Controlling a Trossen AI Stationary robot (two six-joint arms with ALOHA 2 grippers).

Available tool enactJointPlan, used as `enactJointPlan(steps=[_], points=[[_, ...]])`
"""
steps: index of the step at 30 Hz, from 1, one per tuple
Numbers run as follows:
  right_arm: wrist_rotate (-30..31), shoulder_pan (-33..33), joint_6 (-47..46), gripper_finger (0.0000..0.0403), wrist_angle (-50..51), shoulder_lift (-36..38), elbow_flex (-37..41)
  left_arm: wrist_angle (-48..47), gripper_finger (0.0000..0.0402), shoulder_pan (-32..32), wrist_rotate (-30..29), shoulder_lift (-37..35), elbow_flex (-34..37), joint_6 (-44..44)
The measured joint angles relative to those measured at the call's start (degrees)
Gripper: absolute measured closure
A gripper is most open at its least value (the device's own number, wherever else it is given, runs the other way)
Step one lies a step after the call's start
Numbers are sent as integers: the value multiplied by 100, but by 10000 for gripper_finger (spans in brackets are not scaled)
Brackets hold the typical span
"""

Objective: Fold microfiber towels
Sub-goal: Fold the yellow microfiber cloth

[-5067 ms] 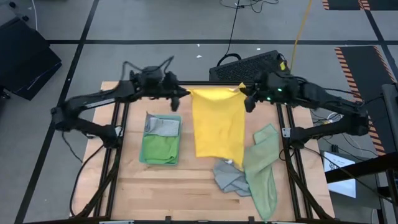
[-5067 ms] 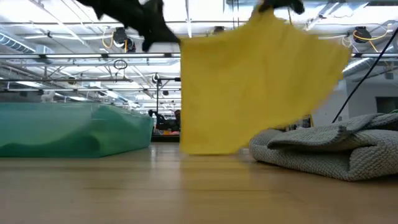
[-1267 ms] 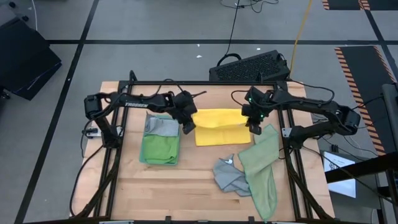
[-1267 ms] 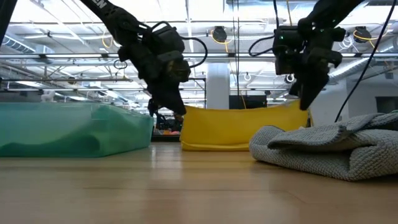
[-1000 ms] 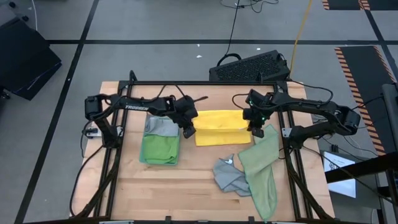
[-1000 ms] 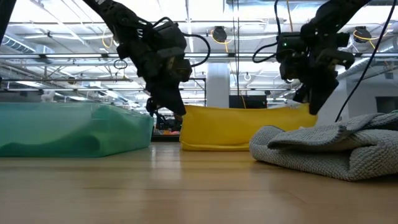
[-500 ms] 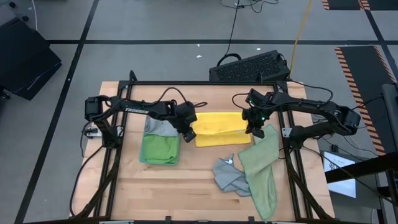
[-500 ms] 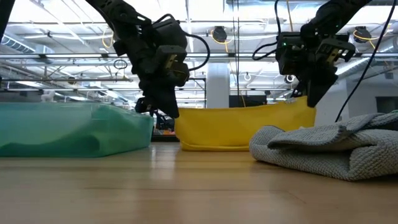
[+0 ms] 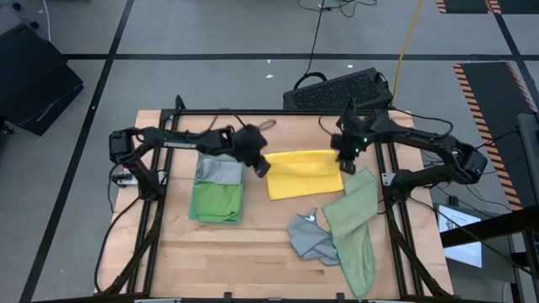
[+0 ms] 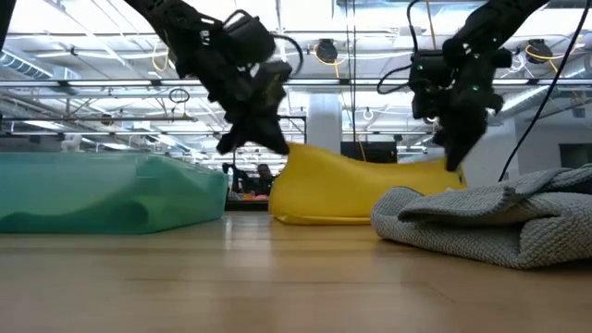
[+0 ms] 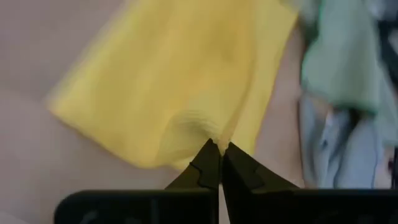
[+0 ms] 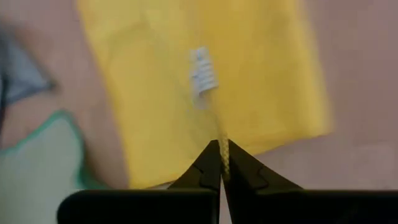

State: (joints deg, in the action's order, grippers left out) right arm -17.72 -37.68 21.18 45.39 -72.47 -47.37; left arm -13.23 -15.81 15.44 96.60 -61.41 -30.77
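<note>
Yellow towel (image 9: 303,173) is lying half-folded mid-tabletop (image 9: 253,252), its long axis running between our arms. We are pinching one far corner in each claw: left claw (image 9: 260,167) and right claw (image 9: 346,162), both clamped on cloth. Beside us, the teal bin (image 9: 216,192) is holding a bright green towel (image 9: 216,200) and a grey one (image 9: 221,172).

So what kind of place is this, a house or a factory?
It looks more like a big workshop or robot lab than a house. The wooden table sits on a taped concrete floor, bare metal ceiling beams and lamps show behind it, and two robot arms are folding a yellow towel.
</note>
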Motion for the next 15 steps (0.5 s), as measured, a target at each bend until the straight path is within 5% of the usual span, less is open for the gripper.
enactJointPlan(steps=[7, 15], points=[[139, -767, 427, 401, -580, -22, -782, 471, 394, -785, -601, -412, -111, 242], [82, -1416, 202, 401, -1122, -151, -1106, 560, 394, -1350, -612, -407, -107, 248]])
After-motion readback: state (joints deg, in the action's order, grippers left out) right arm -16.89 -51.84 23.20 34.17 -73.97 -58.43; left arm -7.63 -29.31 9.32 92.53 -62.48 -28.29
